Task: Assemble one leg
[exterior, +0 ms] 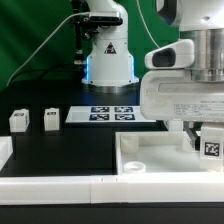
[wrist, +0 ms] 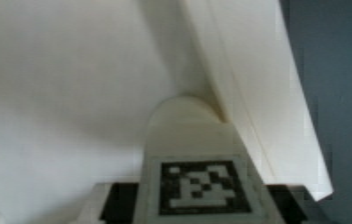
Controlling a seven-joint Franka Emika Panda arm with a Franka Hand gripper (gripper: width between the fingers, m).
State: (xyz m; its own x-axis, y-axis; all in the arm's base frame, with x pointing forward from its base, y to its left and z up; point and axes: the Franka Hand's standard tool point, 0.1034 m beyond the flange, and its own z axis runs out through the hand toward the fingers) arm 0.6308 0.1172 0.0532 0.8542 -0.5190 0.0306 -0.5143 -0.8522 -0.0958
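My gripper point(exterior: 207, 140) is shut on a white leg point(exterior: 211, 146) with a black-and-white tag and holds it upright over the large white tray-like piece point(exterior: 165, 160) at the exterior view's right. In the wrist view the held leg point(wrist: 198, 160) fills the middle between my dark fingers point(wrist: 125, 203), its far end close to the tray's raised rim point(wrist: 244, 80) and inner corner. Two more legs point(exterior: 18, 120) point(exterior: 51, 119) lie on the black table at the exterior view's left.
The marker board point(exterior: 110, 114) lies on the table in the middle, in front of the robot base point(exterior: 108, 55). A white wall point(exterior: 60, 188) runs along the table's front edge. A white block point(exterior: 4, 152) sits at the left edge.
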